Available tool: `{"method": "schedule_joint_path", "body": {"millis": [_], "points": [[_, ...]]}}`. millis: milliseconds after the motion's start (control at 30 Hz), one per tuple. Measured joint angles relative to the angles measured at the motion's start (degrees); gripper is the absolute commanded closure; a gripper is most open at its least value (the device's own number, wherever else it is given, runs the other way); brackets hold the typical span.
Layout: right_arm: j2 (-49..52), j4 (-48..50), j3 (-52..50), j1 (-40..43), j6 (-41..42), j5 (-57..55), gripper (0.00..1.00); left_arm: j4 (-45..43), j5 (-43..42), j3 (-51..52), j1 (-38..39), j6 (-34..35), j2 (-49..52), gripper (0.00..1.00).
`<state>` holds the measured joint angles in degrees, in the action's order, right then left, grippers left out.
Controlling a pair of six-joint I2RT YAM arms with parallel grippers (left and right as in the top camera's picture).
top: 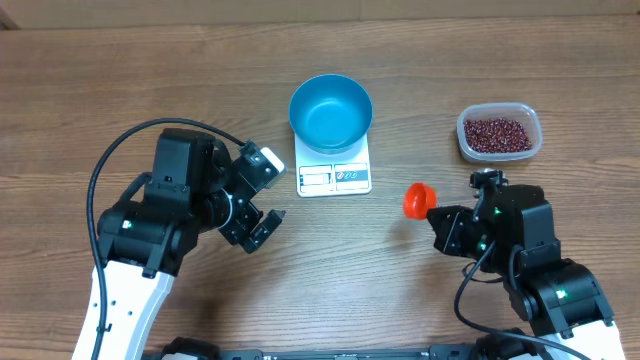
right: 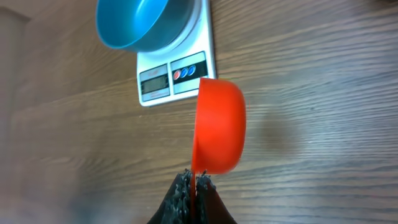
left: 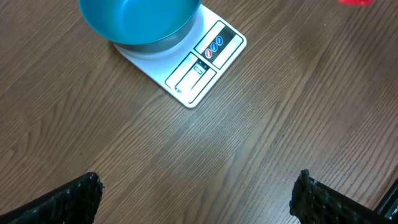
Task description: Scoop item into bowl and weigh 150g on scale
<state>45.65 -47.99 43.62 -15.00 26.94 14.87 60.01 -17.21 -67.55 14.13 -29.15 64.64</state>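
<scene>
Surface: a brown wood-grain table (top: 120, 70) carried everything, and both arms reached in from its near edge
Scale: the white scale (top: 335, 178) lay around the middle of the table, toward the far side, with its display and marked panels turned to the arms
Bowl: the blue bowl (top: 330, 110) sat on the scale, covering the rear part and overhanging the platform; its inside showed smooth plain blue
Beans: the dark red-brown beans (top: 497, 132) lay heaped in a clear tub (top: 536, 140) off to the right of the scale, well apart from the bowl
Scoop: an orange-red scoop (top: 419, 200) was held between the scale and the tub, nearer the arms than either; from the right wrist it appeared side-on, flat rim to the left and rounded back to the right, and I could not tell what it held
Right end effector: the right end effector (right: 194, 179) was clamped tight, its two dark fingers pressed together on a thin part at the scoop's lower edge
Left end effector: the left end effector (left: 198, 202) stood spread wide and gripped nothing; its fingers (left: 68, 199) showed at the lower corners of the wrist view with bare table between them, aimed toward the front of the scale and apart from it
Cable: a black cable (top: 110, 160) arched over the left arm
</scene>
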Motion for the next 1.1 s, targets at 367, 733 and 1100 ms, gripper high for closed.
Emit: {"method": "schedule_joint_path", "body": {"millis": [367, 733, 1100], "points": [[0.0, -0.7, 0.0, 0.0, -1.4, 1.4, 0.96, 0.0, -0.2, 0.0, 0.0, 0.0, 0.0, 0.00], [0.0, -0.6, 0.0, 0.0, -2.4, 1.4, 0.96, 0.0, -0.2, 0.0, 0.0, 0.0, 0.0, 0.00], [0.0, 0.4, 0.1, 0.0, -2.3, 1.4, 0.96, -2.9, 0.3, 0.0, 0.0, 0.0, 0.4, 0.00]]}}
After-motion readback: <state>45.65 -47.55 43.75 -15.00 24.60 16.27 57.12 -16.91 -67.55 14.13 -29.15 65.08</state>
